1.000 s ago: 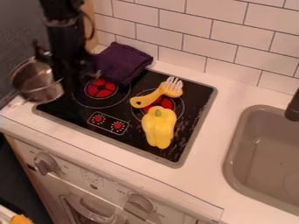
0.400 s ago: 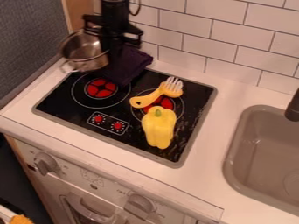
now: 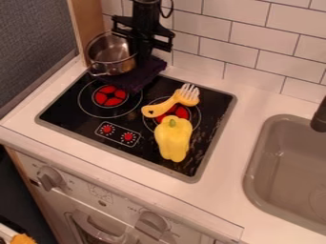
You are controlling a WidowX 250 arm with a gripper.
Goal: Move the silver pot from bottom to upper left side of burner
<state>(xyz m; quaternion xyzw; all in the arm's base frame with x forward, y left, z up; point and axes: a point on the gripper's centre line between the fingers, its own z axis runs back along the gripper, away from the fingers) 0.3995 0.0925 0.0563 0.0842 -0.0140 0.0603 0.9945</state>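
At the silver pot (image 3: 109,59), pincer (image 3: 141,55) straight down

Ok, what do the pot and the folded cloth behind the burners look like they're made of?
The pot looks like polished metal, probably steel, given its mirror-like highlights. The cloth seems a soft, matte fabric, possibly terry, slumping in folds.

Cannot read any word, number or brand. Printed faintly on the white oven control panel (image 3: 117,201), beside the left oven knob (image 3: 49,178), beside the right oven knob (image 3: 151,224) and between the two, but too small to tell.
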